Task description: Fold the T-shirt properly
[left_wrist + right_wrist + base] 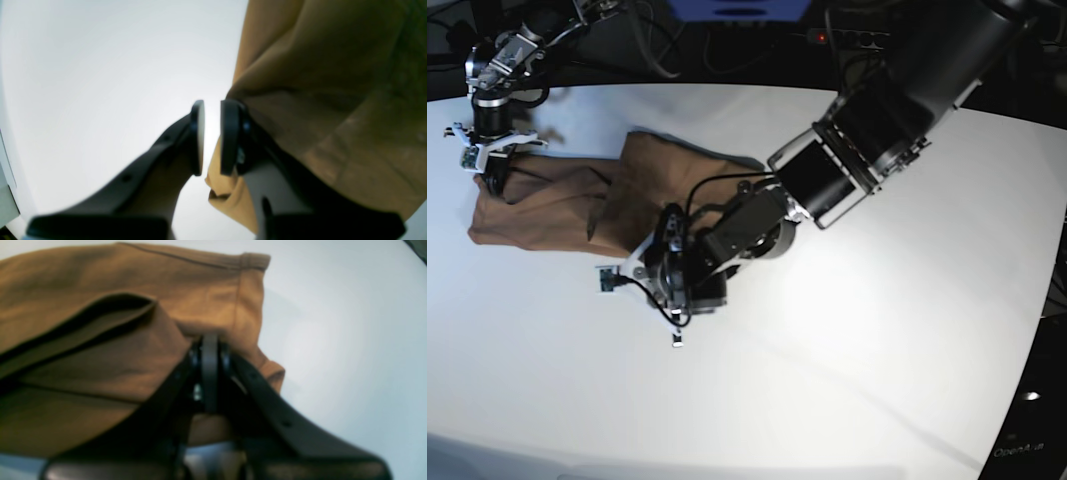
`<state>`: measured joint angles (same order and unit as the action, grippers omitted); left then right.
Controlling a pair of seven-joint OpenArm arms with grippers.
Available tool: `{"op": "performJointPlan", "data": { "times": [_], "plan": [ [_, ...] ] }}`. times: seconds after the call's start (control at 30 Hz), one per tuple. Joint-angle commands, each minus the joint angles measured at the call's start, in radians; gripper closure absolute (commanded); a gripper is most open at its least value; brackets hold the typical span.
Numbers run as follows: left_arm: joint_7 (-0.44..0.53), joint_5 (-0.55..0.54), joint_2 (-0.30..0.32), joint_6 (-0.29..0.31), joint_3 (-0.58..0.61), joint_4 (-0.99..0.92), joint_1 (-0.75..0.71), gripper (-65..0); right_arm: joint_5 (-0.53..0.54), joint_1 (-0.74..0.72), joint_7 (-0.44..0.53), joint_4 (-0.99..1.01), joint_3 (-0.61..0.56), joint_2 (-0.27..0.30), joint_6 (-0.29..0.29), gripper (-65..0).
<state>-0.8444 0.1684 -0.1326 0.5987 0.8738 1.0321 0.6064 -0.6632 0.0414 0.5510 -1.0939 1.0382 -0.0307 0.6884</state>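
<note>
Pinching a fold of the brown T-shirt [100, 340] near its hemmed sleeve edge, the right gripper [210, 373] had its pads pressed together on cloth. The left gripper [211, 136] stood slightly spread beside the shirt's edge, holding nothing. The shirt lay bunched on the white table [847, 370]. Judged risk: pulling with only one side held could drag and skew the fold
</note>
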Motion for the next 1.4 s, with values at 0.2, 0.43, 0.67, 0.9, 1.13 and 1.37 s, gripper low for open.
{"op": "performJointPlan", "data": {
  "times": [0.2,0.43,0.67,0.9,1.13,1.37],
  "plan": [
    [-0.074,0.000,-0.016,-0.001,-0.005,0.112,0.036,-8.2,-0.085,0.016,-0.118,0.008,0.003,-0.005,0.010,-0.7],
    [-0.120,-0.002,-0.022,0.099,-0.008,0.133,0.048,-8.3,-0.085,0.016,-0.118,0.010,0.003,-0.005,0.010,-0.7],
    [-0.114,-0.010,-0.023,0.099,-0.008,0.101,0.048,-17.7,-0.085,0.016,-0.118,0.010,0.001,-0.016,0.010,-0.7],
    [-0.052,-0.011,-0.025,0.099,-0.008,-0.008,0.050,-23.8,-0.086,0.016,-0.116,0.005,0.001,-0.022,0.010,-0.7],
    [-0.039,-0.011,-0.025,0.099,-0.005,-0.045,0.050,-23.8,-0.086,0.016,-0.116,0.005,0.001,-0.022,0.010,-0.7],
    [-0.046,-0.003,-0.025,0.099,-0.006,-0.045,0.050,-23.8,-0.086,0.015,-0.116,0.005,0.001,-0.022,0.010,-0.7]
  ]
}}
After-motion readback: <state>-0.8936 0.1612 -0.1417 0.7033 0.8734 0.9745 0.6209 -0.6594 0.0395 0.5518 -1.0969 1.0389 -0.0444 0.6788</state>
